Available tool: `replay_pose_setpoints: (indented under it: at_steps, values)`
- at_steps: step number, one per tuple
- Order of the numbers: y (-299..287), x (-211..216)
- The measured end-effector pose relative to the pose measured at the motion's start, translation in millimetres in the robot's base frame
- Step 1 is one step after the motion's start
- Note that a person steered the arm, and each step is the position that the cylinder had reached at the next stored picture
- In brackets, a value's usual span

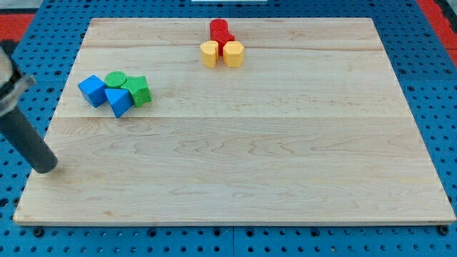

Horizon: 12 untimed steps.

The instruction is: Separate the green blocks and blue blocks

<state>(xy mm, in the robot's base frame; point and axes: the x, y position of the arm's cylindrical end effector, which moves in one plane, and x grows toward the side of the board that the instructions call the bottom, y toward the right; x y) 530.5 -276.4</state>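
Huddling near the table's [235,164] left edge, the green and blue blocks form one tight cluster: a blue cube [92,90] on the view's left, a green cylinder [116,79] just above and right of it, a blue triangular block [119,101] below that, and a green star-like block [138,91] on the cluster's right. All four appear to touch their neighbours.

My tip [46,166] sits at the table's left edge, below and to the view's left of the cluster, well apart from every block and touching none. The end effector is a plain dark rod slanting down from the view's upper left; it has no parts to open or close, and it holds nothing.

Near the view's top centre, a second cluster stands well apart: two red blocks [221,33], shapes hard to make out, with two yellow blocks [221,53] touching just below.

The wide middle, right and bottom of the table lie bare, while the green and blue cluster has only a narrow strip of wood towards the left edge.
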Motion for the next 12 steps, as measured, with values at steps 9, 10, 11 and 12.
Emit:
replay_pose_setpoints:
  at_steps: [9,10,11,12]
  values:
    - [49,-185]
    - [77,-174]
    - [74,-146]
    - [72,-147]
